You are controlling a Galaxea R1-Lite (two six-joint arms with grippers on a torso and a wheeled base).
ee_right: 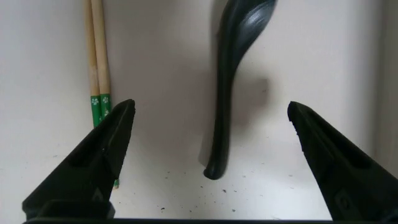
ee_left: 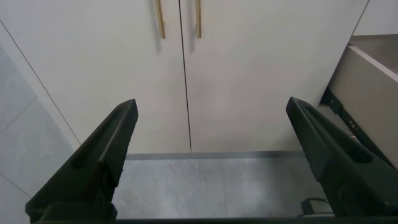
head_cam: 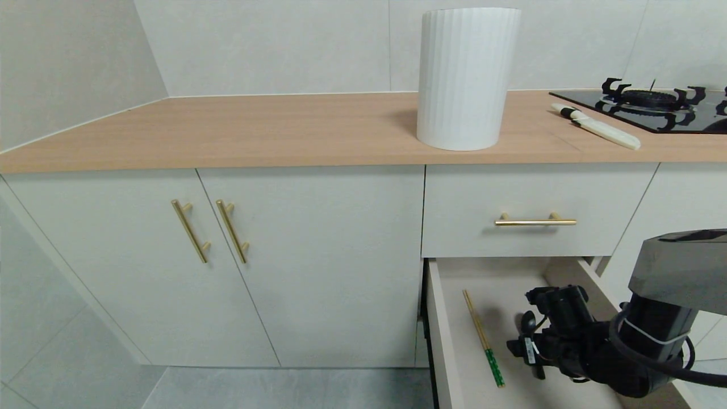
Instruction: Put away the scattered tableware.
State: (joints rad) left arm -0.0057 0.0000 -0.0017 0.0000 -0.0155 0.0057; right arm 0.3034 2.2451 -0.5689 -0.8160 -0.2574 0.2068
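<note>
Drawer [head_cam: 440, 329] has free floor between chopsticks [head_cam: 483, 338], lying by its left wall on an 11-to-5 o'clock line with green tips toward 5, and the right wall, where the dark spoon [ee_right: 227, 93] lies nearly parallel under the right gripper [ee_right: 208, 112], jaws spread wide, as are those of the left gripper [ee_left: 211, 109].

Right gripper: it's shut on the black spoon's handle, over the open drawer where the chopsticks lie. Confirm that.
Not shut. The right wrist view shows the right gripper open, its jaws wide apart on either side of the black spoon and not touching it. The rest holds: it is over the open drawer, where the chopsticks lie.
</note>
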